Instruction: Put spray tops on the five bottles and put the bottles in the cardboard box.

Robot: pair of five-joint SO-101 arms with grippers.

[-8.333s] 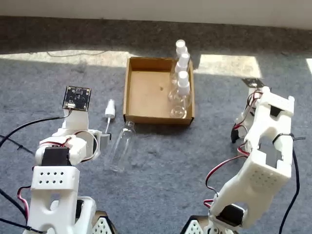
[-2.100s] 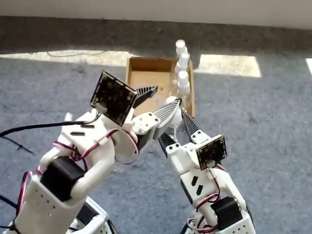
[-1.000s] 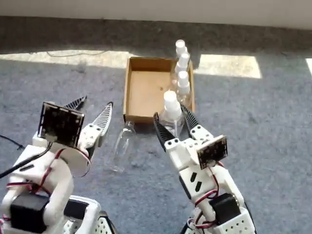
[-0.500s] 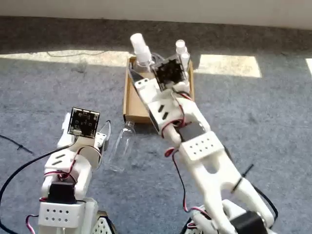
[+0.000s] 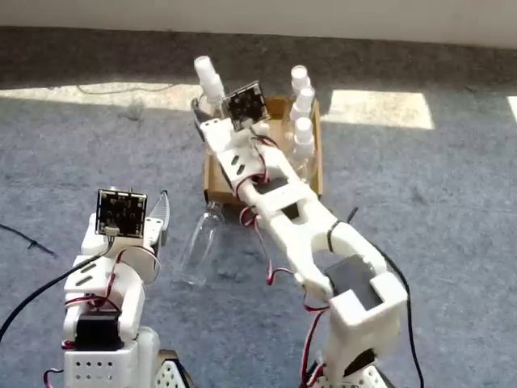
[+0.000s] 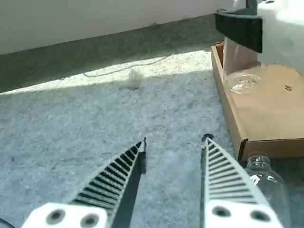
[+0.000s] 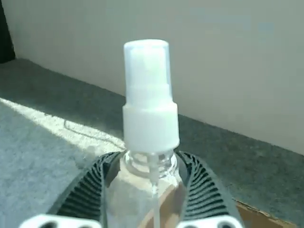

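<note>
My right gripper (image 5: 208,113) is shut on a clear bottle with a white spray top (image 5: 208,77), held upright over the far left corner of the cardboard box (image 5: 242,153). In the right wrist view the bottle (image 7: 150,114) stands between the fingers of that gripper (image 7: 147,167). Three capped bottles (image 5: 303,121) stand along the box's right wall. An uncapped clear bottle (image 5: 200,241) lies on the carpet in front of the box. My left gripper (image 6: 175,142) is open over the carpet to the left of that bottle (image 6: 262,172), holding nothing.
Grey carpet covers the floor, with a sunlit strip behind the box (image 6: 235,121). A pale wall runs along the far side. The right arm stretches across the box's front left part.
The right arm carried the capped bottle from in front of the box to over its far left corner. The left arm drew back and rose slightly.
</note>
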